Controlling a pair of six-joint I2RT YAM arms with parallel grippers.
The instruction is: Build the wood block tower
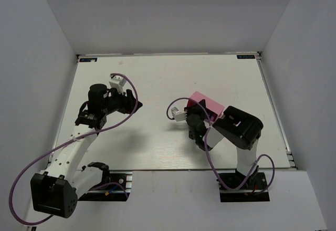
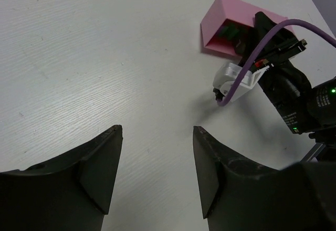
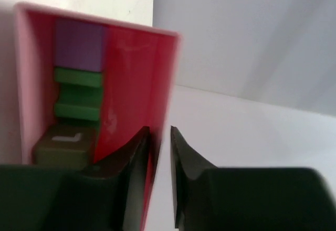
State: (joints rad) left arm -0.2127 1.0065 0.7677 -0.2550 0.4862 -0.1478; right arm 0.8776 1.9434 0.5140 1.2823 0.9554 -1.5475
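Observation:
The wood blocks lie inside the pink tray [image 3: 134, 79]: a purple block [image 3: 80, 44], a green one [image 3: 77, 94] under it and an olive-dark one [image 3: 65, 146] nearest me. No tower stands on the table. My right gripper [image 3: 160, 131] straddles the tray's side wall, one finger inside against the wall, the other outside with a thin gap, so it is slightly open. In the top view the tray [image 1: 206, 104] sits at the right gripper [image 1: 198, 113]. My left gripper [image 2: 157, 131] hangs open over bare table, left of the tray [image 2: 226, 16], which looks tipped with its open side toward it.
White walls enclose the table [image 1: 157, 79] on the left, back and right. The right arm's white wrist camera [image 2: 236, 79] and purple cable [image 2: 262, 44] stand just in front of the tray in the left wrist view.

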